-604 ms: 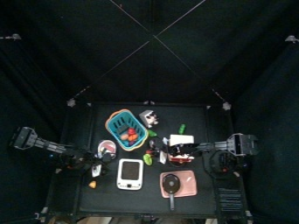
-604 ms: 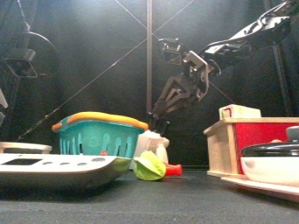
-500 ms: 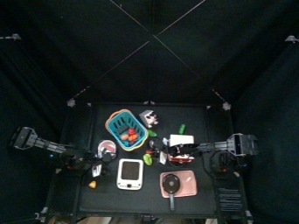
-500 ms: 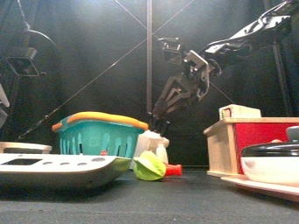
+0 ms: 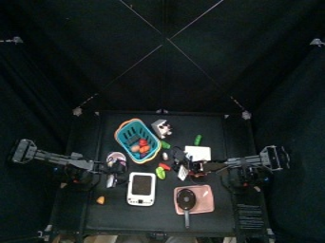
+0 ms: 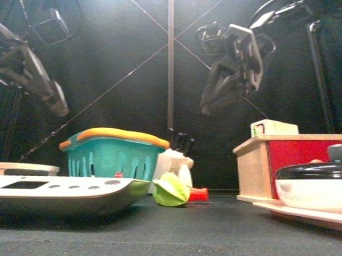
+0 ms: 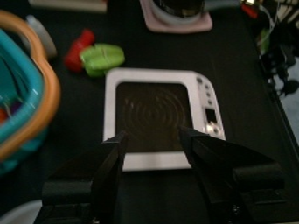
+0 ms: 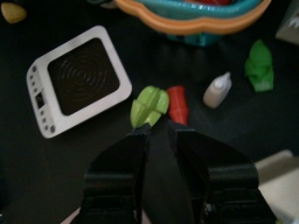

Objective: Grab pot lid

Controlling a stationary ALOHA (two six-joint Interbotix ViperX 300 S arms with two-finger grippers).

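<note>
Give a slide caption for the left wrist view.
Left gripper open above the white gadget, teal basket alongside.

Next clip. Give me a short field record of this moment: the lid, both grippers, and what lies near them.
pot lid: dark disc lying on the white pan on the pink tray, towards the table's front edge, untouched
left gripper: fingers open, empty, above the white gadget
right gripper: fingers open, empty, pointing at the green piece and red piece beside the gadget
teal basket: behind the gadget
task status: lid not yet grasped
</note>
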